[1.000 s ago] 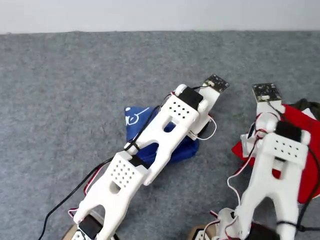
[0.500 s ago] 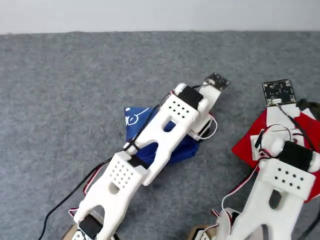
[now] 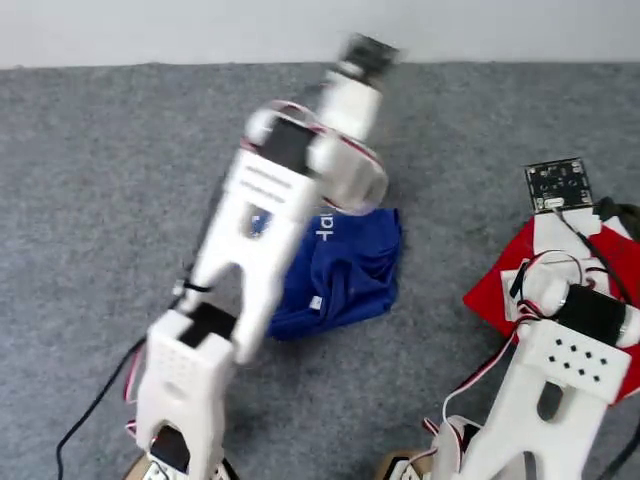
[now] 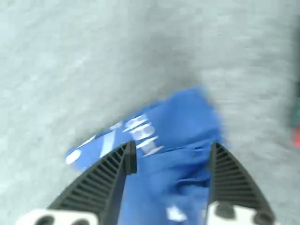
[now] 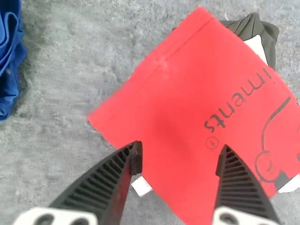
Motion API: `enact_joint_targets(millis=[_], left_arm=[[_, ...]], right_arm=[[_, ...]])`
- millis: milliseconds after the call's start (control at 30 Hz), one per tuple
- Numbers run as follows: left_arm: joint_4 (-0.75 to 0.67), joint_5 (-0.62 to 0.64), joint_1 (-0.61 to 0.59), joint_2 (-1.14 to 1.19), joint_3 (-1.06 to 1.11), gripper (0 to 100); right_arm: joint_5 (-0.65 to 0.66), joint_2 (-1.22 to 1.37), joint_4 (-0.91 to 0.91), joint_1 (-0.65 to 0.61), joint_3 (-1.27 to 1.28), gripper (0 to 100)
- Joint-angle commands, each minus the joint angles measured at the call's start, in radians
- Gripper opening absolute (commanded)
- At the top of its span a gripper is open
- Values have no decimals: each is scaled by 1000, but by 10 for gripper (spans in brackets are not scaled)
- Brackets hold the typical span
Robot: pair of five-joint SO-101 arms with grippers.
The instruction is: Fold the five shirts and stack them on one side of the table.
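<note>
High view: diffuse, even overhead light fell on the grey table [image 3: 100, 200] without glare. Only faint, soft-edged shadows lay along the lower edge of the blue shirt [image 3: 350, 270]. The left arm [image 3: 265, 200] was smeared by motion blur, strongest at its upper end near the top centre of the frame, while the right arm [image 3: 560, 350] was crisp.

Left wrist view: the background was streaked and pale and the blue shirt soft-edged. The left gripper [image 4: 171, 152] at the lower edge was rendered more clearly.

Right wrist view: the light was bright and even. The red shirt [image 5: 197, 108] cast a narrow soft shadow along its left edge, and darker shade lay beside the blue shirt at the frame's left edge.
</note>
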Motion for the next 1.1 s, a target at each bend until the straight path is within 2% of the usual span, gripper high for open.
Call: enact_joint_targets(millis=[0, 200, 367, 500, 733, 900, 1067], left_arm=[[17, 0, -126, -48, 180, 247], [-51, -2, -209, -29, 438, 246], [-115, 2, -212, -2, 521, 246], [-146, 3, -227, 23, 524, 246], [-161, 0, -227, 77, 522, 246], [-167, 3, -227, 84, 522, 246], [-190, 3, -227, 87, 524, 246]], right_arm=[[-38, -15, 1, -133, -32, 267], [-44, 70, -104, -524, -48, 266], [-48, 300, -128, -707, -227, 266], [-74, 509, -99, -771, -430, 266], [-152, 877, -110, -811, -704, 266], [-147, 1036, -36, -852, -802, 266], [-146, 1081, 28, -855, -807, 266]])
